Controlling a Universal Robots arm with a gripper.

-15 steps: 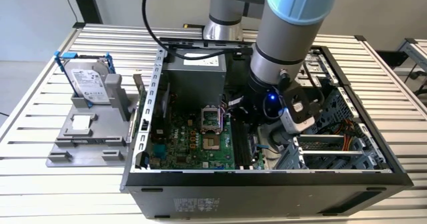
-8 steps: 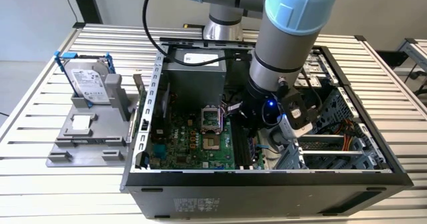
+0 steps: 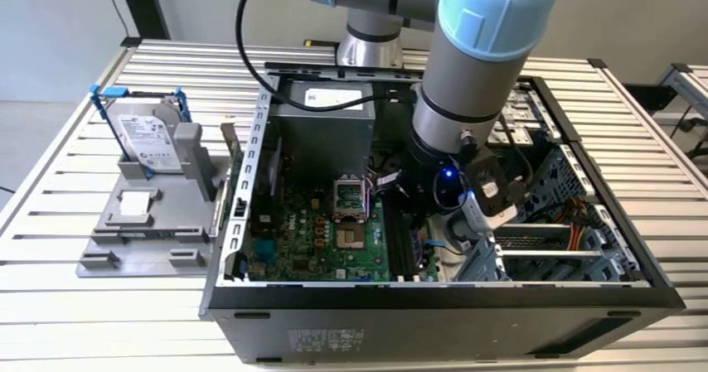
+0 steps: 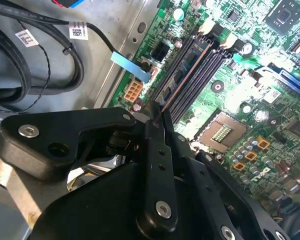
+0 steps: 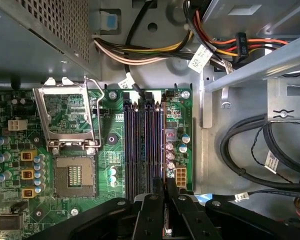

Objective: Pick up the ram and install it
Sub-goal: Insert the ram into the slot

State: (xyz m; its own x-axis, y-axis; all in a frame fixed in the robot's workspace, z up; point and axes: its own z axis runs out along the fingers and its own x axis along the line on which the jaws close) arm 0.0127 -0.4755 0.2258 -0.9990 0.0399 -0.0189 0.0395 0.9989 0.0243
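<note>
My gripper (image 3: pixel 424 214) is low inside the open computer case, over the motherboard's black memory slots (image 5: pixel 142 145). In both wrist views its black fingers (image 4: pixel 157 150) stand close together around the middle of the slots. The ram (image 4: pixel 187 70), a long dark stick with a copper-coloured edge, lies along the slot nearest the board's edge and runs straight out both ways from the gripper (image 4: pixel 157 112). The fingers are shut on its middle. I cannot tell how deep it sits in the slot.
The open CPU socket (image 5: pixel 72 175) lies beside the slots. Black cables (image 5: pixel 250 160), coloured power wires (image 5: pixel 155 50) and a metal drive bracket (image 5: pixel 260 65) crowd the case. Outside, a grey fixture (image 3: pixel 144 223) holds a silver hard drive (image 3: pixel 149 136) with blue rails.
</note>
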